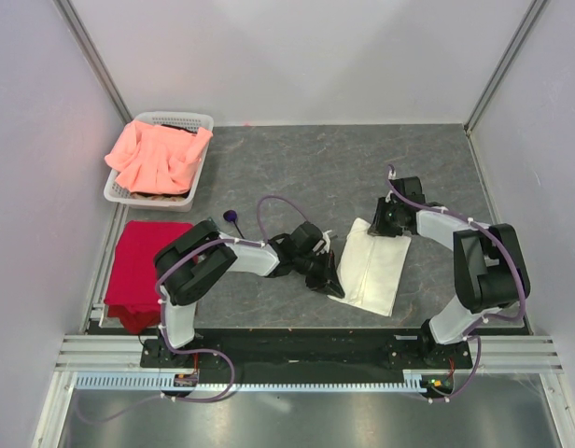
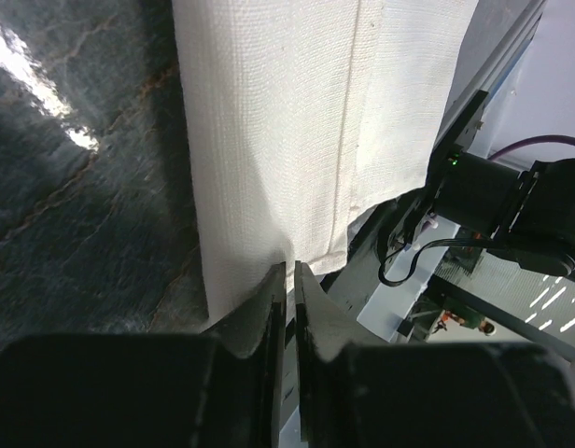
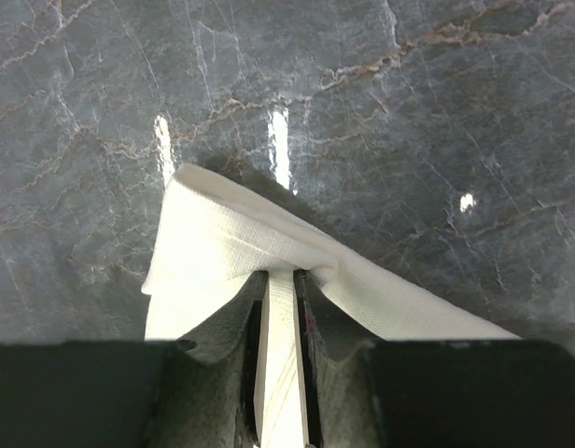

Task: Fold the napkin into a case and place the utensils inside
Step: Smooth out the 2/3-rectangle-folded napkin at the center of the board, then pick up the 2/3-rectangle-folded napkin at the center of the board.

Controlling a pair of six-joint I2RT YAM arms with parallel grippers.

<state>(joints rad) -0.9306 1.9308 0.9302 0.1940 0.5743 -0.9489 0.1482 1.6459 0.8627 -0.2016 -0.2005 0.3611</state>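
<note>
Napkin (image 1: 373,266), folded, is laid on the bench (image 1: 297,168) right of centre; its near left edge is pinched by the left end effector (image 2: 289,275), and the right end effector (image 3: 280,277) is slightly open at its far corner.

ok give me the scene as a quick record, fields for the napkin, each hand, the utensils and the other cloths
napkin: cream-white, folded, lying on the grey table between the two hands
left hand: shut on the napkin's left edge
right hand: slightly open at the napkin's far corner, which is raised off the table
utensil: one purple round-headed piece on the table, left of the napkin, not inside; no other seen
red cloth: flat at the table's left edge
salmon-pink cloth: heaped in the white basket, far left corner
</note>
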